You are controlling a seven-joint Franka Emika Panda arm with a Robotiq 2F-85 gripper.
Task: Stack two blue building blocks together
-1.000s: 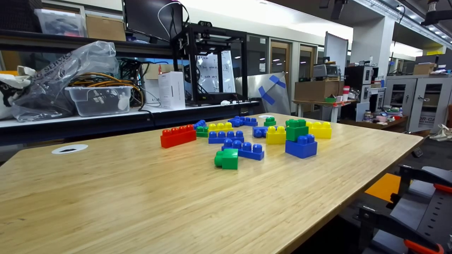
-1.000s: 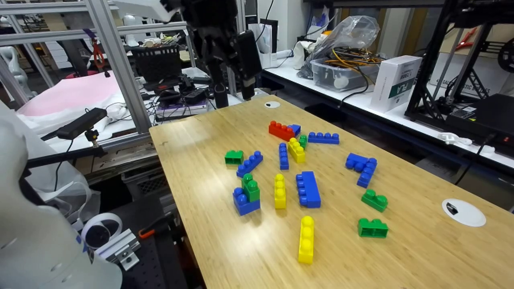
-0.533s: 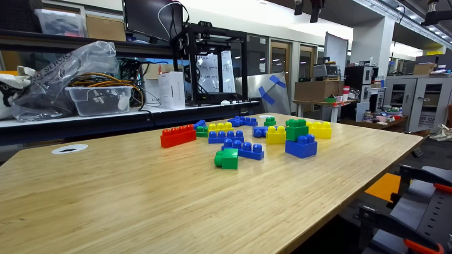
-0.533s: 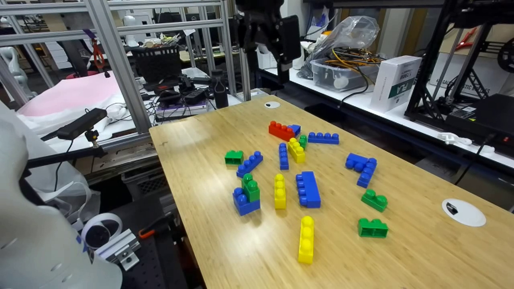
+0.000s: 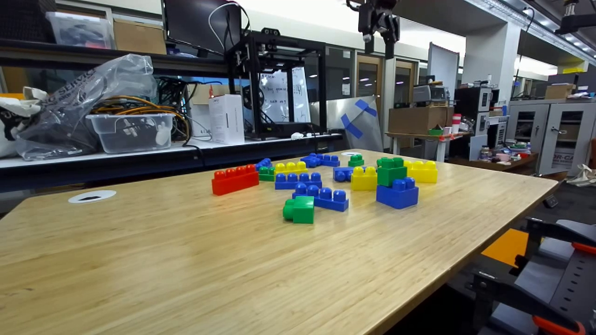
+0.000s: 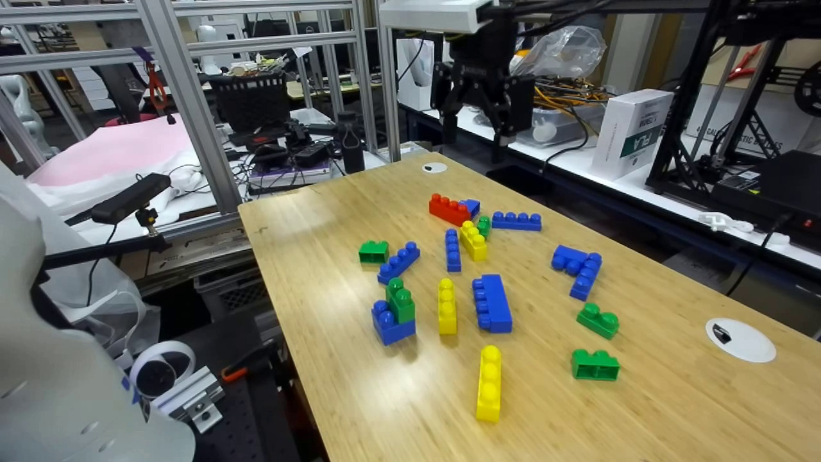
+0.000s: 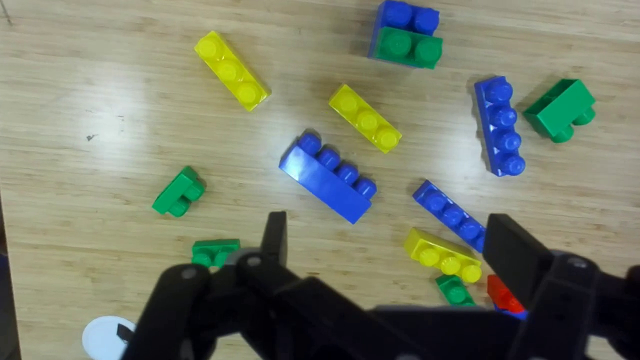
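Red brick (image 5: 235, 181), wooden table (image 5: 195, 260), white box (image 5: 226, 119)

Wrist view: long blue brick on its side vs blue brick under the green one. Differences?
Pose: long blue brick lies on its side, studs pointing sideways; capped blue brick sits studs up.
Load: the long one carries nothing; the capped one carries a two-stud green brick.
Outline: the long one is elongated; the capped one squarer.
Shared: both blue, studded.

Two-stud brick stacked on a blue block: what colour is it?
Green; the two-stud brick shows best in the wrist view, seen from above.
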